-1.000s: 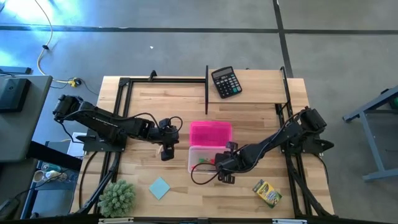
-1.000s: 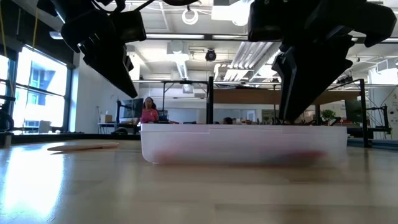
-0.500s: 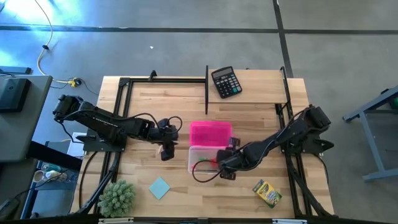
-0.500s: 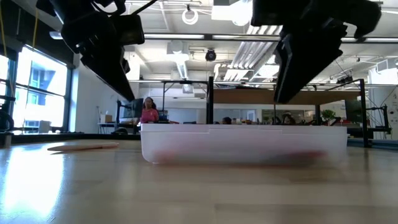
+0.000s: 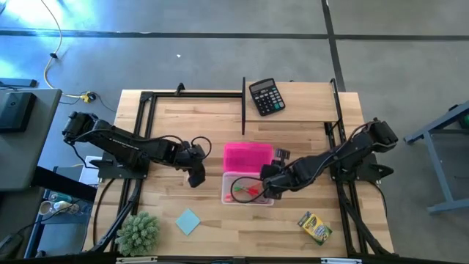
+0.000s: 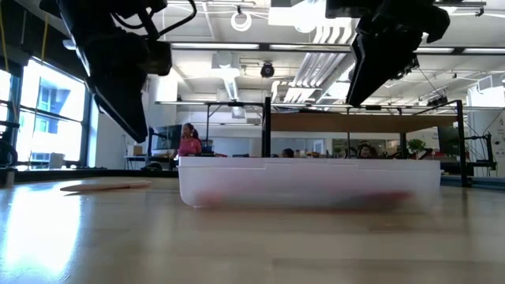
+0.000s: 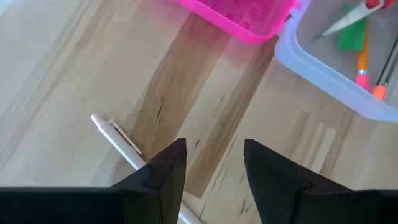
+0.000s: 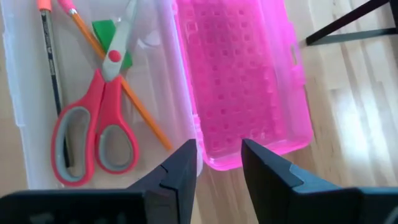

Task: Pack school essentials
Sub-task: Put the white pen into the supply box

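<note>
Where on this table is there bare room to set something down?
Bare wood between the black calculator and pink lid, and between notepad and crayon box. Crowded: the clear box, under the right gripper; left gripper over the white pen.

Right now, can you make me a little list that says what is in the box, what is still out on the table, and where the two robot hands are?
In the clear box: scissors, orange pencil, green eraser
Lid: pink lid, open beside the box
On the table: white pen, blue notepad, crayon box, calculator, fuzzy plant
Left gripper: open over the pen
Right gripper: open, empty, over the box
</note>
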### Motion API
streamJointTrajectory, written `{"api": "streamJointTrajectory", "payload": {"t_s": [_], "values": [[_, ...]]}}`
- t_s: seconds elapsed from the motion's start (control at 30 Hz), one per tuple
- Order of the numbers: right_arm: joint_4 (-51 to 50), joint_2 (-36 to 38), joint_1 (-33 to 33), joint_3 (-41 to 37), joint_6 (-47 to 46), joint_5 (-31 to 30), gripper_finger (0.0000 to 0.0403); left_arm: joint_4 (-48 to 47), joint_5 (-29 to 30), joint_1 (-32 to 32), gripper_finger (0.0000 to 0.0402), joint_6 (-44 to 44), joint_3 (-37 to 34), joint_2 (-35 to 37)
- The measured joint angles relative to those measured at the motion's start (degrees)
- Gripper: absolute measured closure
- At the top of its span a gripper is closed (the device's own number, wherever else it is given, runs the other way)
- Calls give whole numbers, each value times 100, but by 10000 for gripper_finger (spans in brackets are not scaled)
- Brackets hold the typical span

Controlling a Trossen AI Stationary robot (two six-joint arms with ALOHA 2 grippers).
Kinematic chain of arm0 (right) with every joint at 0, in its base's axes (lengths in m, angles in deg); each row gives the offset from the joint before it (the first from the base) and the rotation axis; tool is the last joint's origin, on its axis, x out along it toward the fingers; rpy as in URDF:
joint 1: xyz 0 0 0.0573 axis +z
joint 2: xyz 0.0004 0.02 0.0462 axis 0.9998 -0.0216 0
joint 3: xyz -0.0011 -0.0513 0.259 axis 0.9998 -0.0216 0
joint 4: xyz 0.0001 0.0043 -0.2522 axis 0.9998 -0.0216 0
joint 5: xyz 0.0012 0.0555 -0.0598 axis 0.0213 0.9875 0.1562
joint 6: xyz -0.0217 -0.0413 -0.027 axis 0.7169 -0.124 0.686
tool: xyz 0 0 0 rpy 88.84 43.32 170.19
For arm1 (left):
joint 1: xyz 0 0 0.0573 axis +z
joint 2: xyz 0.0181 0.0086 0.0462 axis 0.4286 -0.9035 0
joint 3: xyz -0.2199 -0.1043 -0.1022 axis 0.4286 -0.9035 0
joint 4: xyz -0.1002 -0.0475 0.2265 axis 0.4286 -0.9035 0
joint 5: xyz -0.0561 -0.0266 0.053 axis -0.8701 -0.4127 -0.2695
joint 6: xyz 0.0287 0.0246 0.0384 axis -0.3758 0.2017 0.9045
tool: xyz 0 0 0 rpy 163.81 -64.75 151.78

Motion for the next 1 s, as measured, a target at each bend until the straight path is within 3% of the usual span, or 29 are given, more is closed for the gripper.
{"api": "streamJointTrajectory", "payload": {"t_s": [0.4,1.0], "values": [[-199,0,-147,0,70,42,284,-721,620,2,268,-1148,-2,-4],[-199,-2,-147,0,29,53,284,-31,606,2,268,-1791,-712,-22]]}}
